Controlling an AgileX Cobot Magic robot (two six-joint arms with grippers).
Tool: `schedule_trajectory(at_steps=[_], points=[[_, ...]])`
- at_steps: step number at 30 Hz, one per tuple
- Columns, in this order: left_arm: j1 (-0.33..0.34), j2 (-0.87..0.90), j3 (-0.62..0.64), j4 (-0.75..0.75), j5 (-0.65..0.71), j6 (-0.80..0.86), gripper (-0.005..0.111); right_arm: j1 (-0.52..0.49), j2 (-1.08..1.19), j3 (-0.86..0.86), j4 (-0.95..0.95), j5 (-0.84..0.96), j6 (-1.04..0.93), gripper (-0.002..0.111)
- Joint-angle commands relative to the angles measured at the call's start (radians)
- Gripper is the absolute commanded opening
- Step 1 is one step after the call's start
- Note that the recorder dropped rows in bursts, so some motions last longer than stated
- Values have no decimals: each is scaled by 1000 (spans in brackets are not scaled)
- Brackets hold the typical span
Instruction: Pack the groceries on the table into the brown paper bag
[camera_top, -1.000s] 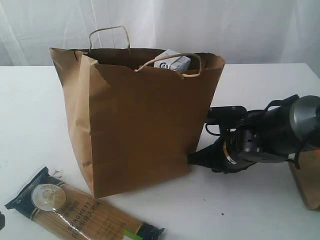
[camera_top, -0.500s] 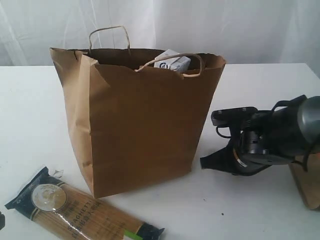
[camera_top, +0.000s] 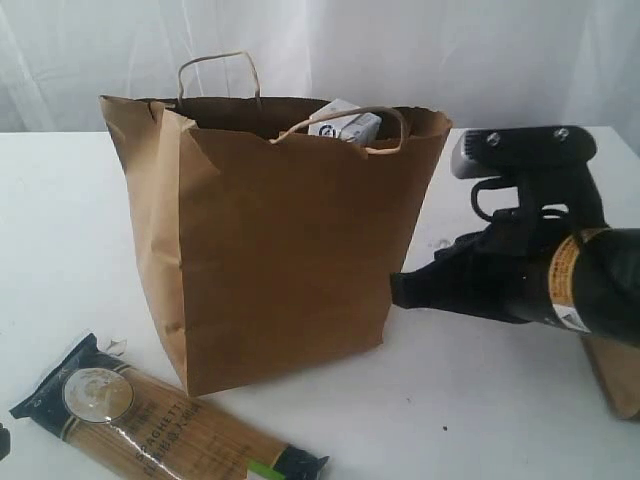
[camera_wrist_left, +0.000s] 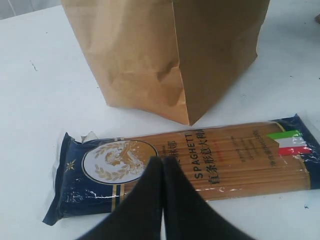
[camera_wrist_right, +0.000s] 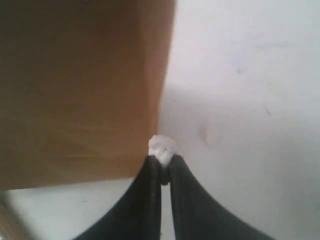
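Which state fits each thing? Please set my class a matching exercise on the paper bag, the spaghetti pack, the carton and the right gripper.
Things
1. brown paper bag
2. spaghetti pack
3. small white-blue carton
4. right gripper

States
A. pokes out at the bag's top
B. shut on a white scrap
C. stands upright on the table
D. lies flat on the table

Pairs: 1-C, 2-D, 3-A, 4-B
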Motion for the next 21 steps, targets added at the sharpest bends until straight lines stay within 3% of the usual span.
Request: schedule_trajectory(at_steps=[1,10,21], points=[[-3,-8,4,-6,0,-5,0,93,-146,6,13,-41,-38,0],[-3,-8,4,-6,0,-5,0,301,-191,-106,47,-34,-179,0],[-3,-8,4,-6,0,-5,0,460,-191,-257,112,84,-312,0]])
